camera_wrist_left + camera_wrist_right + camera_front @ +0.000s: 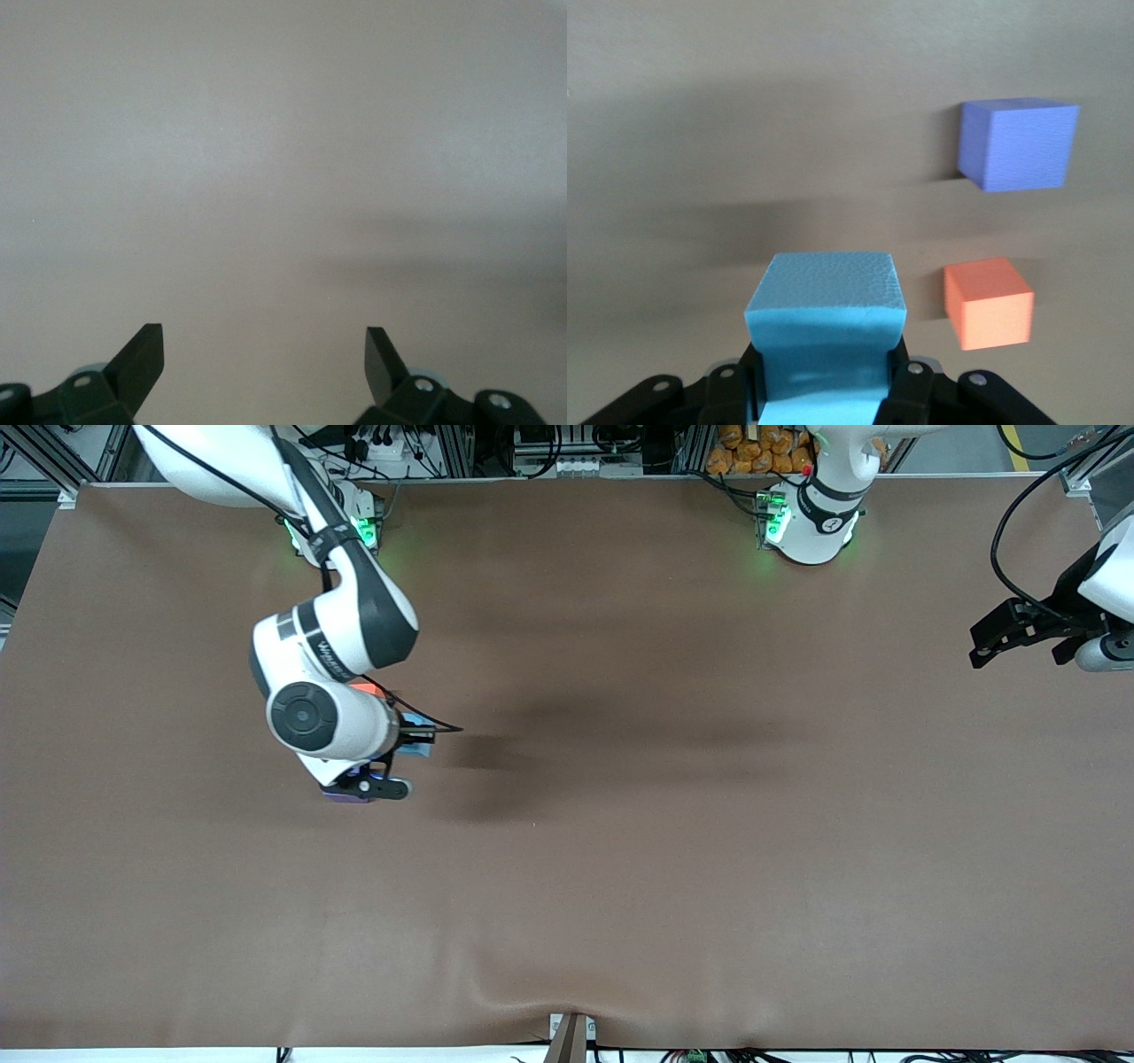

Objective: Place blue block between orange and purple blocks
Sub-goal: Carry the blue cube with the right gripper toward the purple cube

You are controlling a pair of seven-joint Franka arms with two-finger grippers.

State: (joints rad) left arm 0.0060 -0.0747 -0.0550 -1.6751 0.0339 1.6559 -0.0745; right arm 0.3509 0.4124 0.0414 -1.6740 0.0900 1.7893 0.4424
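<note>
I am holding the blue block [826,319] in my right gripper [824,390], the two fingers pinching it on opposite faces, up off the brown table [673,841]. In the front view my own right arm is covering most of it; only a sliver of blue is showing by the wrist.

What my next move is turning on is the gap between the other two cubes. The orange block [988,303] and the purple block [1019,143] are sitting on the table well apart from each other, with bare cloth between them. In the front view the orange one is peeking out under my forearm, and the purple one is lying nearer the front camera, under the gripper's mount. So the line joining them is running roughly toward and away from that camera, and the block I am carrying is hanging off to the side of that line, toward the left arm's end of the table. I am judging that I need to slide it sideways into the gap, keeping its faces square to both neighbours, then lower it.

My left gripper [264,350] is waiting over bare table at its own end, fingers spread wide, holding nothing.
</note>
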